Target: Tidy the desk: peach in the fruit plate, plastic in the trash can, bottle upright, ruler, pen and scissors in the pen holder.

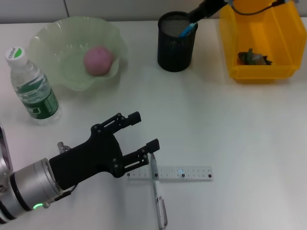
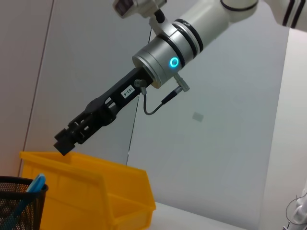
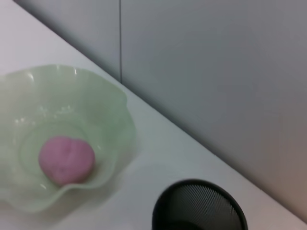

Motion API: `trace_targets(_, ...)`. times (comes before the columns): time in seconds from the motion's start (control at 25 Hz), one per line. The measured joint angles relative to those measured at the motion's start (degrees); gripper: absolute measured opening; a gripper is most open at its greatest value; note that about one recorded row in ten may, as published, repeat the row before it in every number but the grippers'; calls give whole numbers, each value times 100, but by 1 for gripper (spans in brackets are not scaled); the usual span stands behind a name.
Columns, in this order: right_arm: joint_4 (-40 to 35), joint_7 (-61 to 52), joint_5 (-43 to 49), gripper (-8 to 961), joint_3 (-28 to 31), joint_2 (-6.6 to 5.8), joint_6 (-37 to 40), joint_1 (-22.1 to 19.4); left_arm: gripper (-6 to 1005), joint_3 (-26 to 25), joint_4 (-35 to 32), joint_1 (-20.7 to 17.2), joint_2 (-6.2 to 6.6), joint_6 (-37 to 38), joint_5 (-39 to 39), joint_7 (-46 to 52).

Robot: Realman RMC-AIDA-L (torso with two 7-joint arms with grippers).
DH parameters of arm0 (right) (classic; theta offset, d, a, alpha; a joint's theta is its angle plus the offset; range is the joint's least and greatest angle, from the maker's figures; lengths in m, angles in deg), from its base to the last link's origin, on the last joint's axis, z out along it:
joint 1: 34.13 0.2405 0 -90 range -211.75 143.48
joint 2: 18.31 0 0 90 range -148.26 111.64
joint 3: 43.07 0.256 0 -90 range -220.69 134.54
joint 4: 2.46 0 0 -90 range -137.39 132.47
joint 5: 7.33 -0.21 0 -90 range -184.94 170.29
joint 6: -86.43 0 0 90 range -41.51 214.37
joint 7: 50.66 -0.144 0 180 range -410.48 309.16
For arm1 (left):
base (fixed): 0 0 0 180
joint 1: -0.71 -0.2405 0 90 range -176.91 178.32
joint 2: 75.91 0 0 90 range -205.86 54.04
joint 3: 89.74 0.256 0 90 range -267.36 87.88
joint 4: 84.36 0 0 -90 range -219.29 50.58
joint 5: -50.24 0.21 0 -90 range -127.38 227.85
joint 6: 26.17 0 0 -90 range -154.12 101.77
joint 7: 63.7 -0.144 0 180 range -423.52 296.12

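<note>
I have the left gripper [image 1: 144, 132] low over the near part of the desk [image 1: 230, 134], its two black fingers [image 1: 128, 118] spread wide and holding nothing. One fingertip is well above the pen [image 1: 158, 194], which lies flat and crosses the clear ruler [image 1: 170, 173] beside it. The right gripper [image 1: 204, 9] is up at the far edge, over the black mesh pen holder [image 1: 176, 42]; I cannot tell whether its fingers are parted or closed. A blue-handled item [image 1: 188, 28] leans inside the holder, poking past the rim, and it also shows in the left wrist view. The peach [image 1: 99, 60] rests in the pale green fruit plate [image 1: 57, 38] at the far left. The water bottle [image 1: 31, 86] stands upright just beside the plate, cap on. The yellow bin [image 1: 259, 38] to the right of the holder has a dark crumpled scrap [image 1: 253, 57] lying in it.
</note>
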Motion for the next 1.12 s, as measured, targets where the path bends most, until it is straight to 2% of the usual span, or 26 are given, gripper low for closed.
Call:
trace_targets(0.12,-263,98,-532,671,-232,-2,-222,-431,784,7,-27,0,3,17,0,32)
trace_targets(0.16,-263,98,-532,671,-232,-2,-222,-431,784,8,-33,0,4,22,0,39)
trace_targets(0.28,-408,347,-1124,671,-316,-3,-426,-800,784,9,-46,-1,9,30,4,50)
trace_targets(0.32,-477,619,-1685,671,-306,-5,-553,-1079,784,9,-50,-4,15,32,7,52)
trace_targets(0.36,-477,619,-1685,672,-306,-5,-553,-1079,784,9,-53,-5,17,37,9,52)
trace_targets(0.56,-540,1957,-3691,672,-260,-7,-692,-1936,784,20,-127,-7,31,111,9,69)
trace_targets(0.72,-320,3450,-5673,672,-261,-6,-590,-2712,784,53,-227,-8,35,222,8,112)
trace_targets(0.88,353,4970,-7299,671,-148,-30,99,-3247,784,86,-273,1,35,276,7,153)
trace_targets(0.92,740,5510,-7627,671,99,-42,640,-3368,784,88,-280,3,37,279,7,154)
trace_targets(0.96,740,5510,-7627,671,99,-42,640,-3368,784,88,-280,3,37,279,7,154)
trace_targets(1.0,953,5745,-7679,671,265,-51,964,-3398,784,92,-326,15,41,288,6,172)
trace_targets(1.04,1366,6087,-7666,671,551,-94,1513,-3423,784,96,-350,20,41,295,5,192)
trace_targets(1.12,1749,6402,-7652,670,682,-193,1991,-3457,784,125,-402,34,40,327,6,259)
